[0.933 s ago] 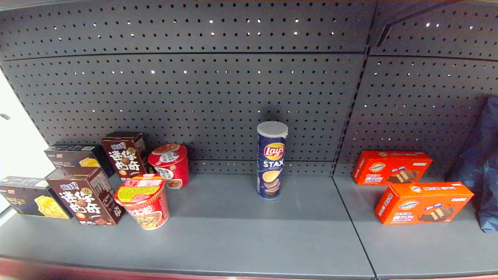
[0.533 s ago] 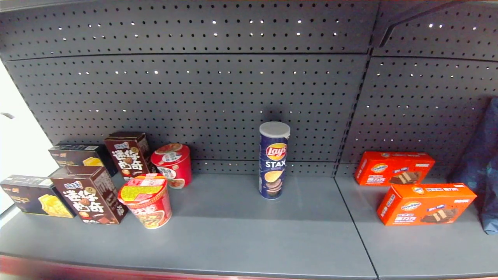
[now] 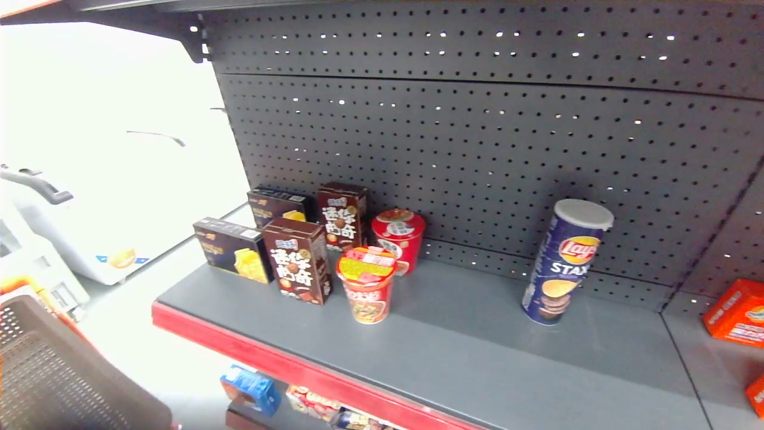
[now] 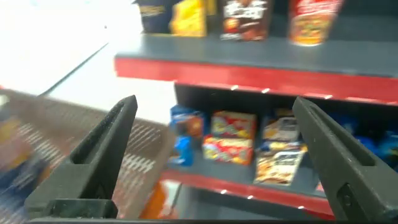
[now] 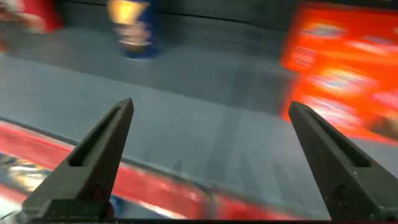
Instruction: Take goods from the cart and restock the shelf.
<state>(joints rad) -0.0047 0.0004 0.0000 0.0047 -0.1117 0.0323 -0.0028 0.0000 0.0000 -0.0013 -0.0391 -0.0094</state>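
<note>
The left gripper (image 4: 214,102) has its jaws spread wide with nothing between them. It faces the red front edge of the shelf (image 4: 261,65), with packets (image 4: 233,134) on the level below. Beside it is a blurred mesh surface (image 4: 62,143), probably the cart.

The right gripper (image 5: 211,104) is also spread wide and empty. It is over the front of the shelf, with the chip can (image 5: 134,31) farther in.

In the head view the chip can (image 3: 564,263) stands upright near the pegboard back panel (image 3: 477,149). Well to its left are a noodle cup (image 3: 367,283) and a red tub (image 3: 399,236) behind it. Farther left of the can are two brown boxes (image 3: 298,260), then two dark boxes (image 3: 233,248). To the can's right, past the shelf seam, lie orange boxes (image 3: 737,310). The perforated cart wall (image 3: 54,358) is far left of the can, lower than the shelf.
</note>
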